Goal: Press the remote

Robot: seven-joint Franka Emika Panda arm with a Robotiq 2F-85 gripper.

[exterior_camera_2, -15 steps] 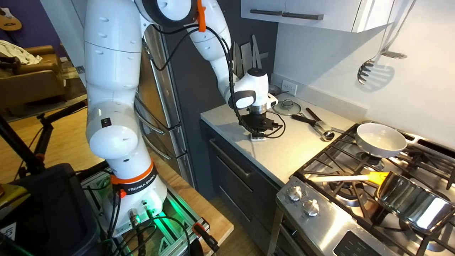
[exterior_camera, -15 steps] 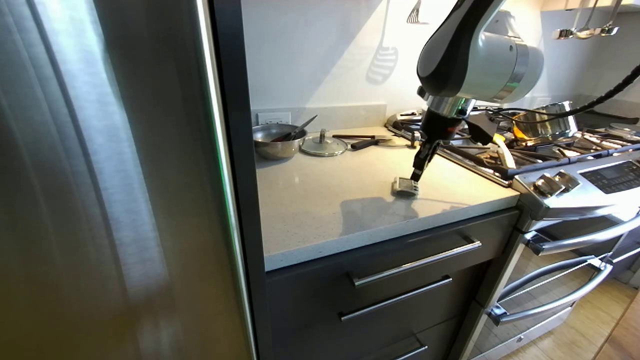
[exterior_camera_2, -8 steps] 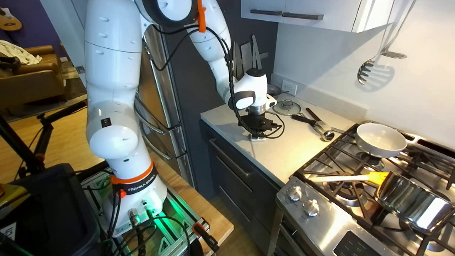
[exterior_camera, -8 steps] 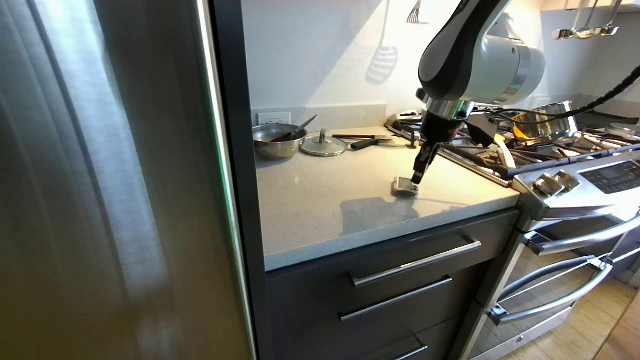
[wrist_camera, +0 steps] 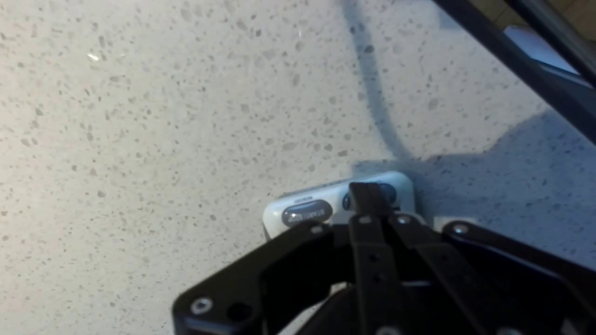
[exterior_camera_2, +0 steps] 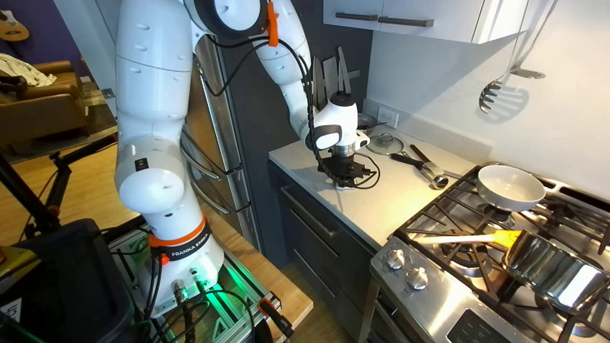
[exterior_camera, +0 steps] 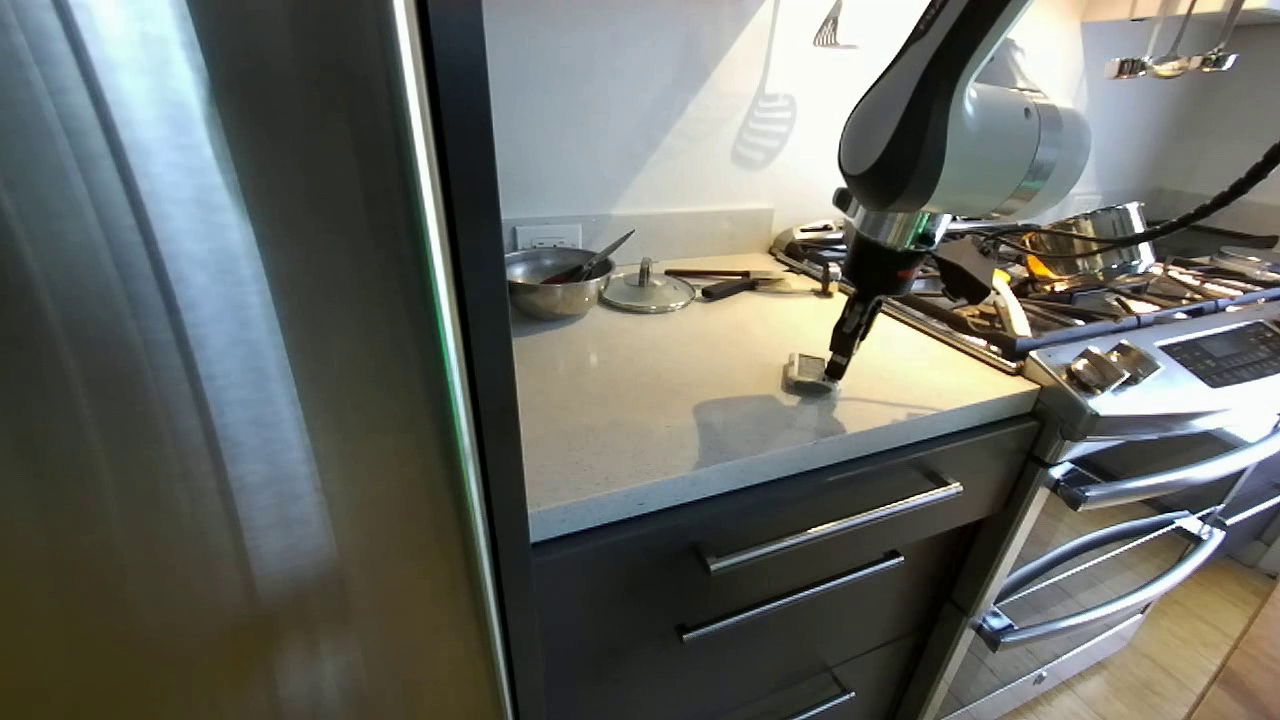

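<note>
I'm aiming to press squarely, fingers [wrist_camera: 367, 201] pinched together over the remote [wrist_camera: 339, 210], start button [wrist_camera: 307, 212] lying at nine o'clock in wrist view.

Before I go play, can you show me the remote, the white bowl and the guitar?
Remote [wrist_camera: 338, 207]: wrist view, on its pale face, the part left uncovered.
White bowl [exterior_camera_2: 511, 179]: an exterior view, on its inner wall.
Guitar [exterior_camera_2: 15, 32]: an exterior view, on its yellowish body.
</note>
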